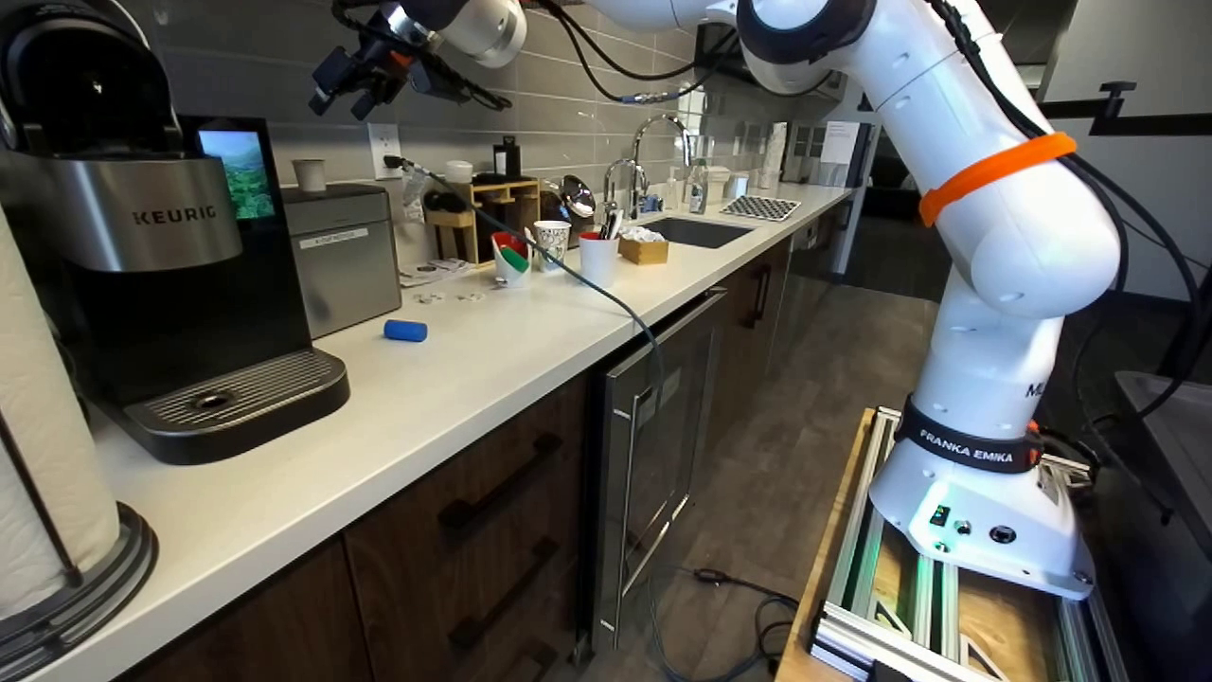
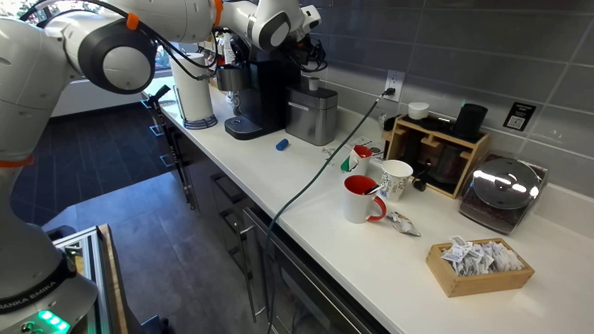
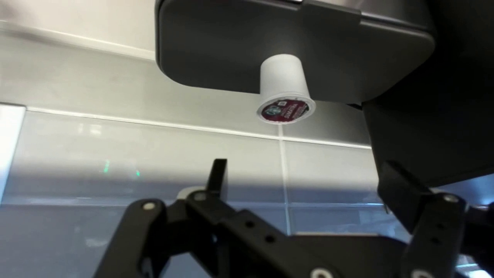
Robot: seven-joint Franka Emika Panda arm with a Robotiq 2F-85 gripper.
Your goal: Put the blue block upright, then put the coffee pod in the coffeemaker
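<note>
Glossy grey wall tiles (image 1: 559,142) are backing a smooth white desk (image 1: 464,350). At left in an exterior view, the coffeemaker (image 1: 180,294) is leading the row: its head (image 1: 95,47) appears to be standing open, and lowering a tilted pod could be jamming it at the rim. Its body is combining black plastic, a curved silver band (image 1: 142,213) and a slotted, rounded drip tray (image 1: 246,388). Next, the coffee pod (image 1: 309,177), a tapered white cup, is standing lid-up on its narrow end atop a grey metal box (image 1: 346,256); uneven finger contact could be tipping it or sliding it off the smooth dark top (image 3: 212,50). The tool (image 1: 342,104) is hanging above pod level, its fingers (image 3: 219,176) spread wide and holding nothing. In the wrist view, one finger is overlapping a dark panel (image 3: 444,96), probably the coffeemaker's side; depth is unclear, and closing in without clearance could be causing a scrape. Farther right, the blue block (image 1: 405,331) is lying on its long side on the desk, so the upright step is waiting; taking the pod first would be breaking the sequence. The block's smooth, seemingly rounded sides could be rolling away under an off-centre pinch.
</note>
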